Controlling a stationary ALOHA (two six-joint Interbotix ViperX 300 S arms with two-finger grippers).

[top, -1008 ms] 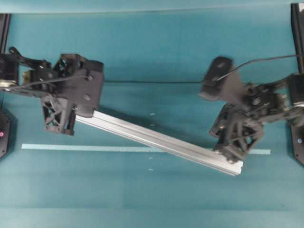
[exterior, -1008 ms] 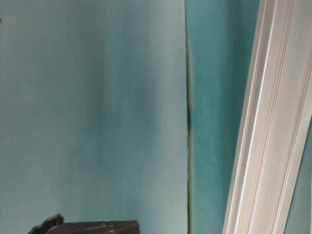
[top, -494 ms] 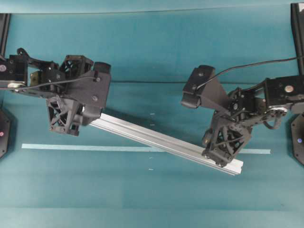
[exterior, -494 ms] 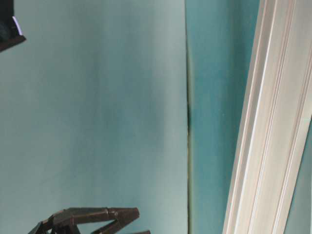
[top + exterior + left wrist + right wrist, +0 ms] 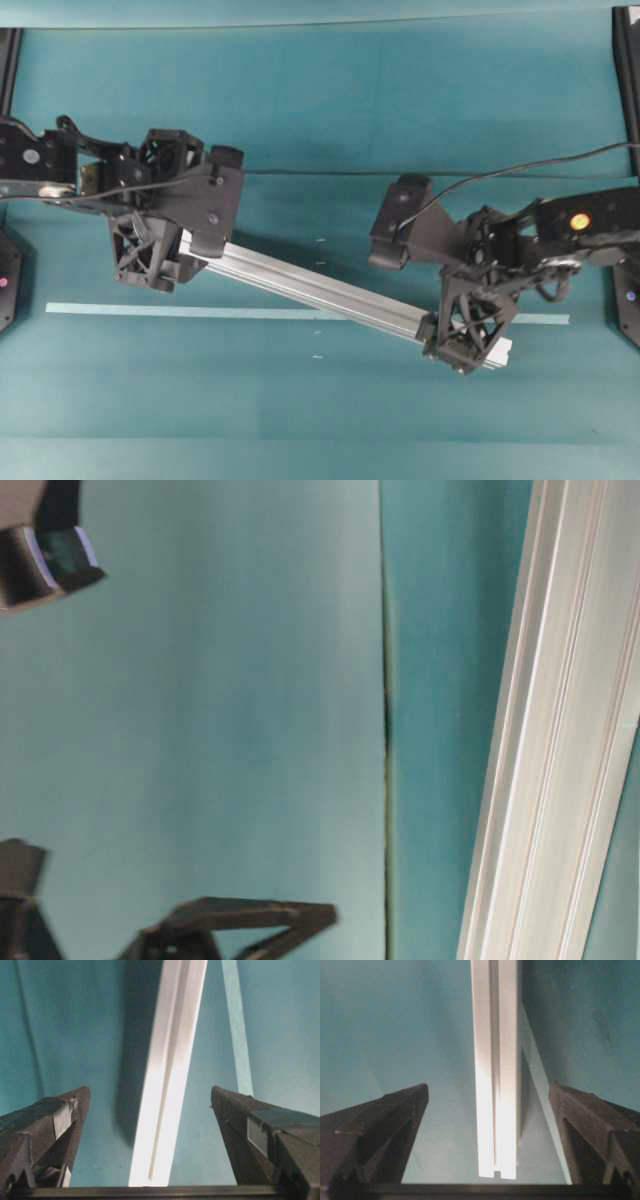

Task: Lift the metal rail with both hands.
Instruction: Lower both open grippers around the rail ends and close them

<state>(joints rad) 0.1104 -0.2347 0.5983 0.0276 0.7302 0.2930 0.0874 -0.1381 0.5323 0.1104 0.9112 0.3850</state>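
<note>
The metal rail, a long silver grooved bar, lies slanted on the teal table, running from upper left to lower right. My left gripper hovers over its left end. In the left wrist view the left gripper is open, its jaws wide on either side of the rail and clear of it. My right gripper hangs over the rail's right end. It too is open, straddling the rail without contact. The rail's square-cut end shows at the bottom of the right wrist view.
A thin pale tape strip runs across the table under the rail. A seam crosses the table behind the arms. The table-level view shows the rail up close and a black gripper part at the bottom.
Both arms have come down lower over the rail's ends. Both sets of jaws have spread open. The rail has not moved.
</note>
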